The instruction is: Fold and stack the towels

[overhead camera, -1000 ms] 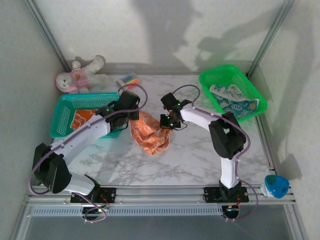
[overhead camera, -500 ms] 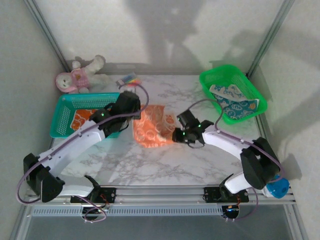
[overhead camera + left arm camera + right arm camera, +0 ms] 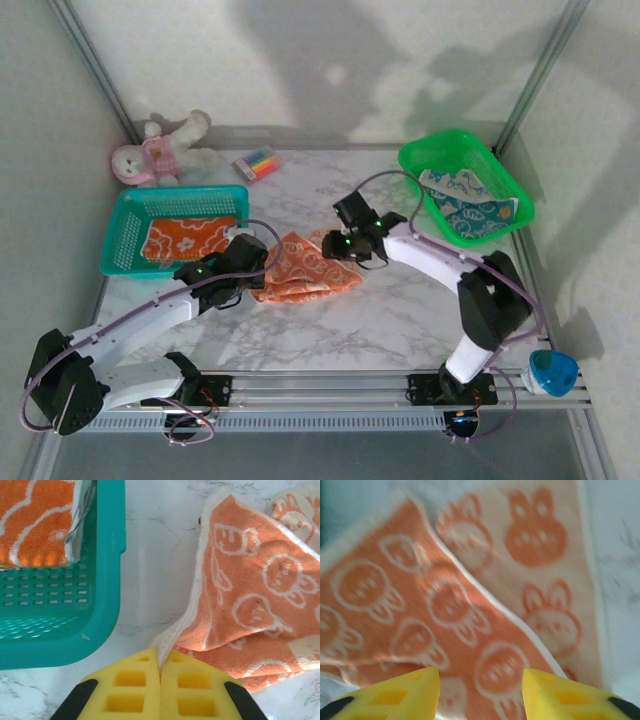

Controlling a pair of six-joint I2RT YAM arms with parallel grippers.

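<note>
A: Where is the orange towel?
B: Lying rumpled on the bench, just beside the teal basket.
A: And the left fingers?
B: Pressed together, pinching its white edge. The right fingers are spread apart over it.

You have open bench on the near side of the orange towel. On your left, the teal basket sits just beside the left pincer, leaving a narrow strip of marble between its wall and the towel's edge. The green basket blocks the far right corner. The plush toy and markers crowd the far left, behind the teal basket.
</note>
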